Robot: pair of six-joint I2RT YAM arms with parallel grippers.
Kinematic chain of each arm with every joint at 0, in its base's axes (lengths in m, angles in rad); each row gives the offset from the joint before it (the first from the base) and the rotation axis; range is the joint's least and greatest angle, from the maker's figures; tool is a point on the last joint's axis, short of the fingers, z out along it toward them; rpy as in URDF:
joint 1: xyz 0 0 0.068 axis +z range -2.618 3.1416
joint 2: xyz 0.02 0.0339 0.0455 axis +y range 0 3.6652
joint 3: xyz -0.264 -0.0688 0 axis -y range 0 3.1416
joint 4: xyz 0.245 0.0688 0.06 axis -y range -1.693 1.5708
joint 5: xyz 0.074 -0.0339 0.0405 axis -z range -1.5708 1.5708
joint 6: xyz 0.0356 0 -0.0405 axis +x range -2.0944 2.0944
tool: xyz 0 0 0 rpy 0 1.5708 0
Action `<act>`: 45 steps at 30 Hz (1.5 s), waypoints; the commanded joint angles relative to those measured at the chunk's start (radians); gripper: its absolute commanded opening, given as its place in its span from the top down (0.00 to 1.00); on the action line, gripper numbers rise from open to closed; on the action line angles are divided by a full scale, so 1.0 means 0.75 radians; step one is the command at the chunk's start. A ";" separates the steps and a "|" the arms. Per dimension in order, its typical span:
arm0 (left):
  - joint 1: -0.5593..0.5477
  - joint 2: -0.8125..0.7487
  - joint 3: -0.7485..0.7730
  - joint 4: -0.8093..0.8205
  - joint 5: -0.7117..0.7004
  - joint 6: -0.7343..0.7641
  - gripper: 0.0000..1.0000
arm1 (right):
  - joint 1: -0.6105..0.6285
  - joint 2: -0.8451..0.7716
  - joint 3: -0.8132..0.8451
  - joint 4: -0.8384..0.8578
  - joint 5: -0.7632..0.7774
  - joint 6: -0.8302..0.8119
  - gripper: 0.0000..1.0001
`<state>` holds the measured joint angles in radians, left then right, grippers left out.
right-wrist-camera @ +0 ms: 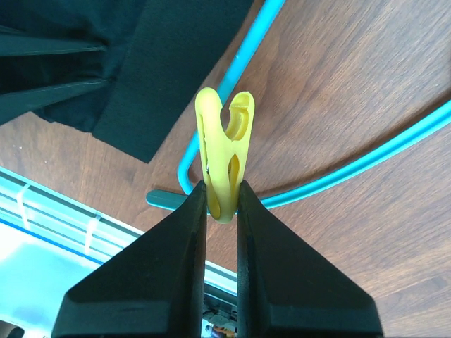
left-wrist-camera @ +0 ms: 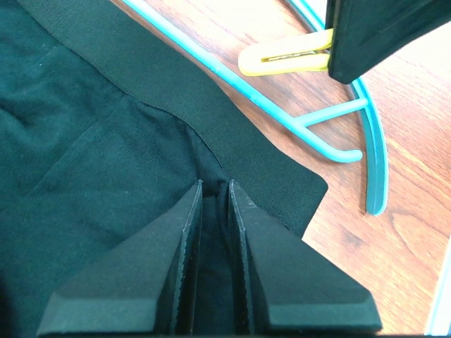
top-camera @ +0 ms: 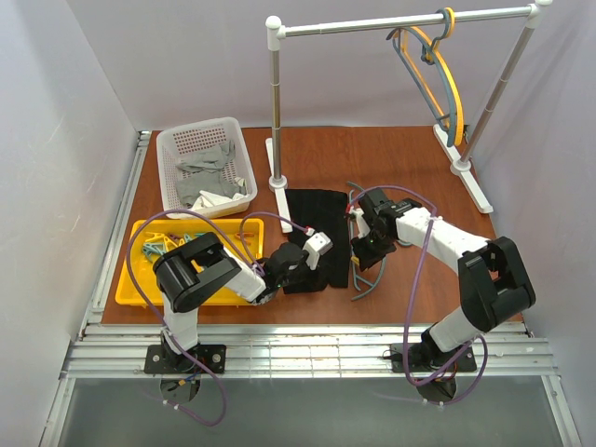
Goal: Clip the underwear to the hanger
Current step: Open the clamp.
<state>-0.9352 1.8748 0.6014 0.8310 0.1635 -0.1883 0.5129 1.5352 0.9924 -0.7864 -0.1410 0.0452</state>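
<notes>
Two grippers are working at once: the left gripper [left-wrist-camera: 215,189] is pinching a fold of the black underwear [left-wrist-camera: 91,155] lying flat on the table [left-wrist-camera: 394,253], while the right gripper [right-wrist-camera: 222,193] is clamping a yellow peg [right-wrist-camera: 224,141] close to the teal hanger [left-wrist-camera: 377,162], which is lying just beside the waistband.

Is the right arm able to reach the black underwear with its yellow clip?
Probably yes. The right claw holds the yellow clip right beside the underwear edge. Only the thin teal hanger lies between them, flat on the table, so the way looks free.
</notes>
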 commanded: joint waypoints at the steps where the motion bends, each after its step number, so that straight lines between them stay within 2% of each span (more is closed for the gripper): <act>1: 0.014 -0.076 -0.031 0.009 -0.026 0.014 0.87 | 0.007 0.041 0.008 -0.005 -0.023 -0.007 0.99; 11: 0.022 -0.056 -0.033 0.043 0.015 0.020 0.87 | 0.020 0.123 0.025 0.001 -0.090 -0.034 0.99; 31: 0.050 -0.025 -0.051 0.072 0.062 0.032 0.83 | 0.026 0.072 0.008 0.063 -0.325 -0.122 0.99; 45: 0.095 -0.033 -0.121 0.178 0.171 0.044 0.84 | 0.026 0.013 -0.002 0.097 -0.454 -0.154 0.99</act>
<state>-0.8692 1.8610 0.5278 0.9279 0.2577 -0.1734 0.5259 1.5887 0.9920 -0.7361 -0.4210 -0.0490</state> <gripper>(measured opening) 0.163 0.072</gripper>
